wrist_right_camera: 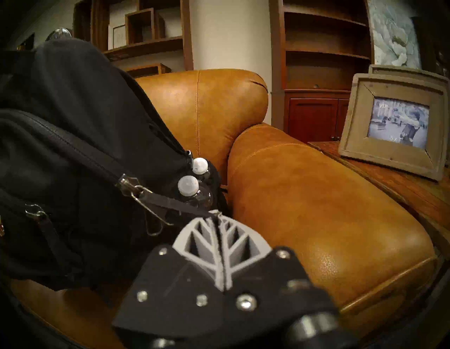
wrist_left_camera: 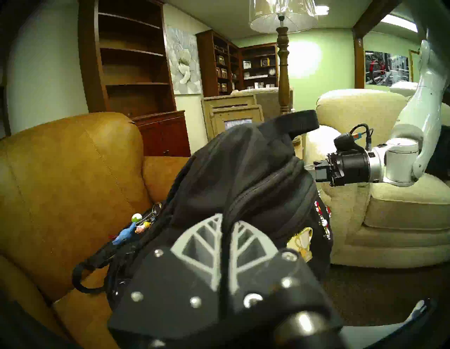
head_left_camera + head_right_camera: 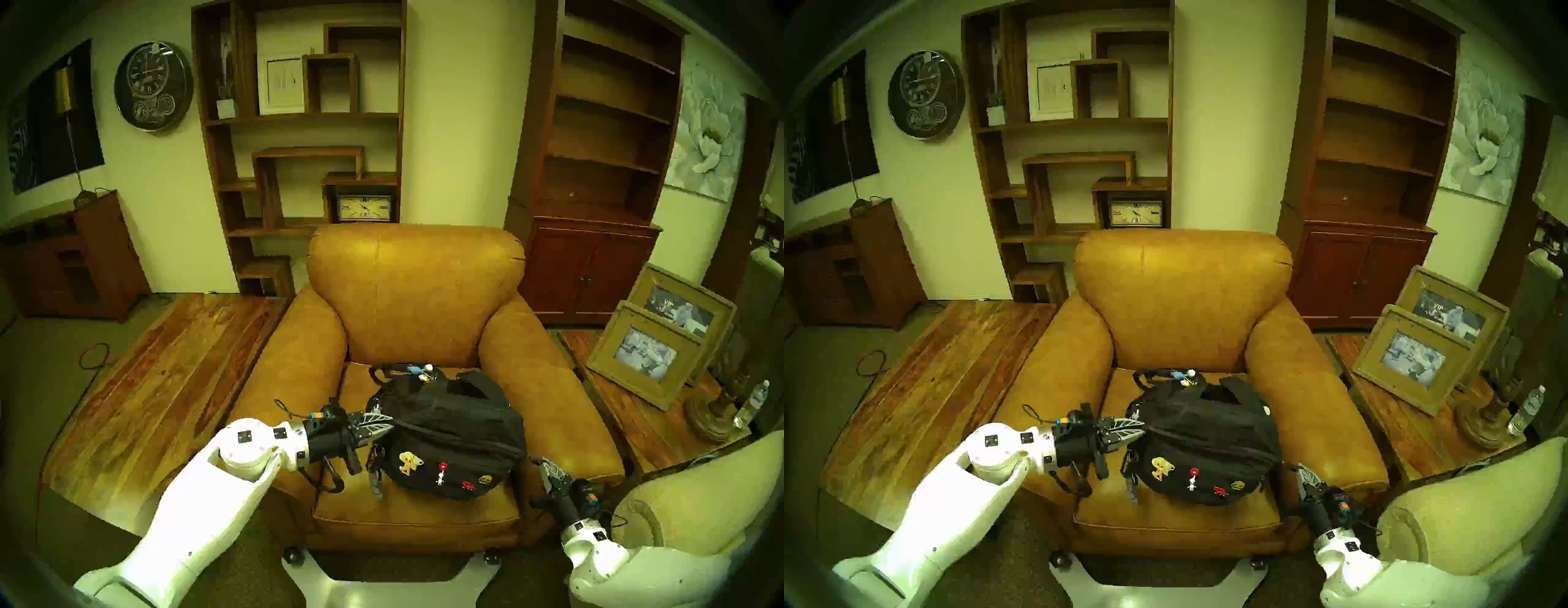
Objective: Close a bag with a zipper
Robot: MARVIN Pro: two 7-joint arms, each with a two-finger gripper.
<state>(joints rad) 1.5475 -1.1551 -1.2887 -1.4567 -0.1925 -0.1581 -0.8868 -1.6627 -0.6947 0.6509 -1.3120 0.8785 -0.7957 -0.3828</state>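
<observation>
Zip-closing step in hand: both hands gripped the bag, pull strap pinched.

One black bag (image 3: 449, 437) lay on the seat of the tan armchair (image 3: 415, 297). Left hand (image 3: 384, 426) was clamped on the bag's fabric at its left edge; right hand (image 1: 217, 214) pinched the black pull strap (image 1: 170, 202) of one zipper (image 1: 73, 143), slider at the bag's right end. Likely next: open the right hand and let go of the strap. Counted: two hands, five pins, two white-capped bottles (image 1: 187, 185) in the side pocket.
</observation>
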